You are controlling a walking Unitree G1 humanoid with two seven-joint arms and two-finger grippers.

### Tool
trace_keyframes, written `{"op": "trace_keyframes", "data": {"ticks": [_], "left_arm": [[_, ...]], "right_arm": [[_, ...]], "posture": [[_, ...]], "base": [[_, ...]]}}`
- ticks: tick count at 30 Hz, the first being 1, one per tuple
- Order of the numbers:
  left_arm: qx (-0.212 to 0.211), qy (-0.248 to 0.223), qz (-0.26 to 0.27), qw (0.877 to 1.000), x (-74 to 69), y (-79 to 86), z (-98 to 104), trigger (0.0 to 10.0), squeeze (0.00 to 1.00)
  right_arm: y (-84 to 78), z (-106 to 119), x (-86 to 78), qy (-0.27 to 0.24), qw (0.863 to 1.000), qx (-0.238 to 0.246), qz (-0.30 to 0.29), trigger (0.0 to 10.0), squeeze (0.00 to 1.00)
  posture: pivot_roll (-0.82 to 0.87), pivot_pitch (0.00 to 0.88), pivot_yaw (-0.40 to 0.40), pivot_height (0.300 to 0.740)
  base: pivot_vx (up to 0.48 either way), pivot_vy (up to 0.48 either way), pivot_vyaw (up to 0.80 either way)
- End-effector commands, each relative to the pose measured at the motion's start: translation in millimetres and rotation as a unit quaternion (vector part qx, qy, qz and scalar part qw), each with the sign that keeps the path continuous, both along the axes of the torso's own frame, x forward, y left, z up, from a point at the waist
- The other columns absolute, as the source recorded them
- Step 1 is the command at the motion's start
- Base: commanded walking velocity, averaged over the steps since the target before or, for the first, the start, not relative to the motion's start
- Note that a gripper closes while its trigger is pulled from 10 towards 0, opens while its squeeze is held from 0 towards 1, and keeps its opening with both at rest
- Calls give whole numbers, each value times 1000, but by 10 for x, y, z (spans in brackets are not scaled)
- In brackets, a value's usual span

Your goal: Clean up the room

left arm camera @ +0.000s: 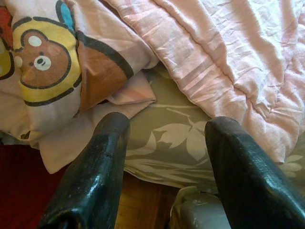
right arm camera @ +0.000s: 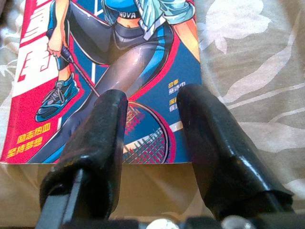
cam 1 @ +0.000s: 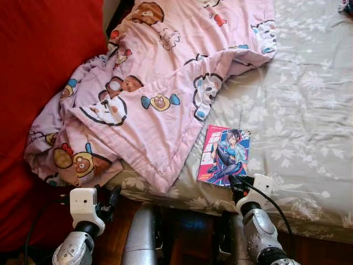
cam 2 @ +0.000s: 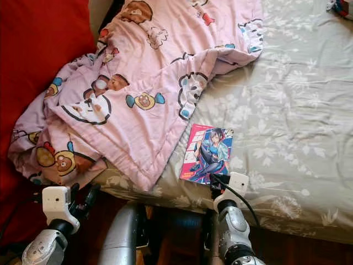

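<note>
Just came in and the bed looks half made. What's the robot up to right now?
The robot stands at the edge of a bed with a grey floral sheet. Its right gripper is open, fingertips poised at the near edge of a glossy comic book with a badminton player on its cover, not yet gripping it. The left gripper, also open, hovers by a crumpled pink cartoon-bear blanket.

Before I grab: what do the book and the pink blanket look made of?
Book: paper with a glossy printed cover, going by the sheen in the right wrist view. Pink blanket: soft quilted fabric, matte, with stitched ridges and loose folds; likely cotton, though the fibre can't be told.
</note>
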State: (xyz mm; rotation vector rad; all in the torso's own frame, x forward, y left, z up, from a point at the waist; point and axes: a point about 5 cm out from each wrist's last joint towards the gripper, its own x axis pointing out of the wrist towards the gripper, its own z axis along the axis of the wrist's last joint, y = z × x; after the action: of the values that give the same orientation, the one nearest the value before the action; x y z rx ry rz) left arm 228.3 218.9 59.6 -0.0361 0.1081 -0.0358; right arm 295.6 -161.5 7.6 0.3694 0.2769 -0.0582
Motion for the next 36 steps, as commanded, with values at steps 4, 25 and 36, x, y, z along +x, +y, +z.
{"op": "trace_keyframes", "data": {"ticks": [4, 25, 36], "left_arm": [[15, 24, -2, 1000, -89, 35, -29, 10000, 0], [26, 25, -9, 999, -59, 21, -19, 10000, 0], [30, 17, -13, 999, -40, -4, 27, 10000, 0]], "right_arm": [[-9, -114, -126, 13, 1000, 14, -13, 10000, 0], [-64, -191, -211, 24, 998, 41, -34, 10000, 0], [-122, -312, -301, 59, 988, 130, -57, 10000, 0]], "posture": [[180, 393, 103, 616], [169, 373, 101, 616], [176, 371, 103, 616]], "base": [[0, 0, 0], [0, 0, 0], [0, 0, 0]]}}
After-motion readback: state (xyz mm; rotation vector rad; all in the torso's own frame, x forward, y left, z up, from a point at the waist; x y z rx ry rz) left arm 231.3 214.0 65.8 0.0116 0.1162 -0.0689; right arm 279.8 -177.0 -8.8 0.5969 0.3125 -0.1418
